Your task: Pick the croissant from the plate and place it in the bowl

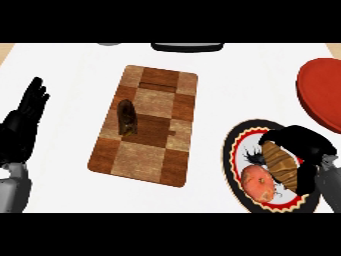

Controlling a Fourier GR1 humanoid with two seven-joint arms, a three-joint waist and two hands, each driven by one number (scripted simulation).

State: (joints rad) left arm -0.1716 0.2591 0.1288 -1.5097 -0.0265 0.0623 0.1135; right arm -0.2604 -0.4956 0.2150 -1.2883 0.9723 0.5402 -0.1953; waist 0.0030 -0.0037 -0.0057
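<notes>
On white counter: right hand curled round croissant on plate; left hand spread.

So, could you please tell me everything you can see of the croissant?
The croissant is a golden-brown pastry with darker ridges across it, long and tapered. It lies on the right half of the plate, running from upper left to lower right, with its left side against a round reddish food. The right hand curls over its upper end and hides that part. Whether it is lifted off the plate cannot be told.
</notes>
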